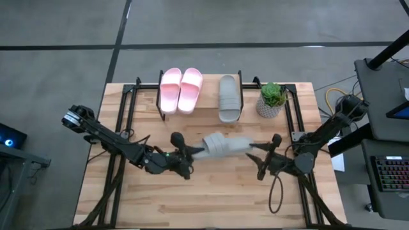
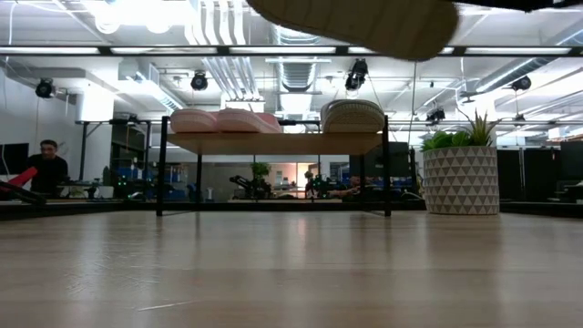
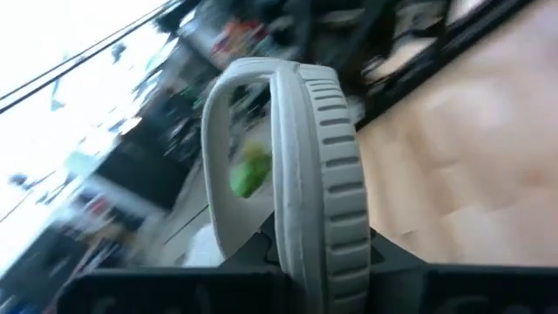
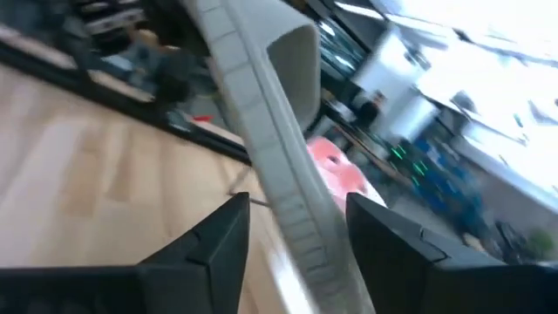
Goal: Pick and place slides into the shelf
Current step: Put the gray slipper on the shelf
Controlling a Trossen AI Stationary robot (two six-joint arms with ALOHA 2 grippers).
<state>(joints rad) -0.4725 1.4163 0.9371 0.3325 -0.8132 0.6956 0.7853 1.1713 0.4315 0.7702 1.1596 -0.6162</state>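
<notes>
The shelf stands at the table's far side; in the low view its plank carries the pink pair and one grey slide, all resting on their soles. The second grey slide is in the air over the table's middle, and its underside shows at the top of the low view. My left gripper is shut on the slide's left end. My right gripper is open; its fingers stand on either side of the slide's right end, with a gap showing on each side. My left gripper pinches the sole at the grey slide's left end between its two fingers, coming level from the table's left. The slide is tilted and reaches away from the fingers, strap side up. It is lifted clear of the table.
A green plant in a patterned white pot stands on the table just right of the shelf. Bare plank shows on the shelf between the pink pair and the grey slide. A person sits in the room beyond the table.
</notes>
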